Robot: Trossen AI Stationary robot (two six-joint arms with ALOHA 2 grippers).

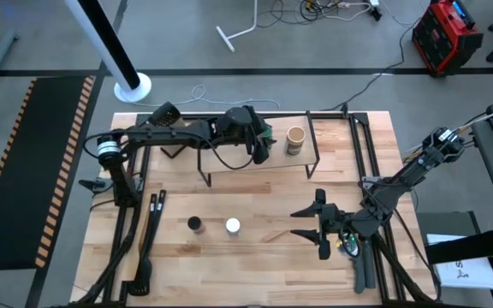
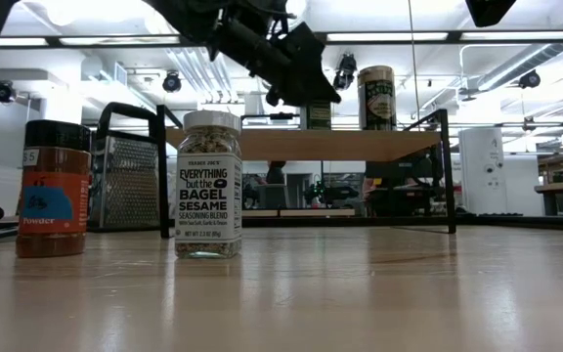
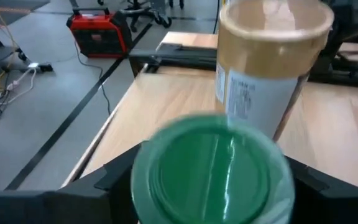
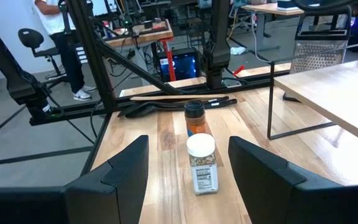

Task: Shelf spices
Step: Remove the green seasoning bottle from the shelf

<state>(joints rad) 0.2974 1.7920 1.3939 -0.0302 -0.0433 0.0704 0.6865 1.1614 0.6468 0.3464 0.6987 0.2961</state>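
My left gripper (image 1: 262, 139) reaches over the shelf (image 2: 311, 144) and is closing on the green-lidded jar (image 3: 213, 171). The tan jar (image 1: 295, 139) stands on the shelf board just beyond it, toward the table's right. The dark-lidded jar (image 1: 194, 224) and the white-lidded jar (image 1: 233, 226) stand upright on the table in front of the shelf. My right gripper (image 1: 296, 222) is open, high over the table to the right of the white-lidded jar (image 4: 202, 163), pointing at it without touching it. My left gripper closes around the green-lidded jar at its lid (image 3: 160, 180), not yet pinched between the two fingers (image 3: 114, 180), which come from above and from the table's left. The jar (image 2: 318, 115) is upright, and its base meets the shelf board in the low view.
A boxy metal grater (image 2: 125, 181) stands behind the shelf's left legs. Two black tool-like things (image 1: 148, 218) lie on the table's left part. The shelf's thin black legs (image 2: 448, 171) stand around the space under the board. Bare tabletop (image 1: 255, 265) lies along the near edge.
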